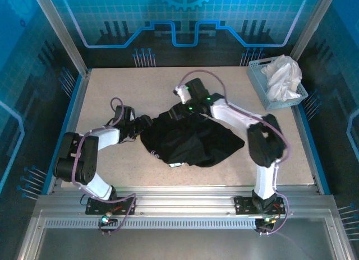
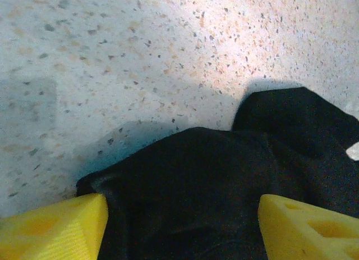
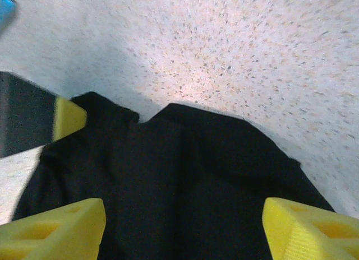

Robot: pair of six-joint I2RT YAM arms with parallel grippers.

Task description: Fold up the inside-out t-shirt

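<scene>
My left tool (image 2: 182,203) hangs with its yellow wedge fingers spread, the soft black t-shirt (image 2: 196,165) crumpled under and between them. My right tool (image 3: 183,205) is spread too, matte cloth bunched beneath it. Speckled, grainy tabletop (image 3: 235,52) lies ahead of both.

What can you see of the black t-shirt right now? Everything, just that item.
The black t-shirt is soft, matte cloth, bunched into a wrinkled heap in the middle of the speckled table, unfolded and not spread flat. A small white label shows at its near edge. The left gripper sits over its left edge and the right gripper over its far edge, each with jaws wide apart straddling the fabric; neither pinches it. A small white print is visible beside the label.
</scene>
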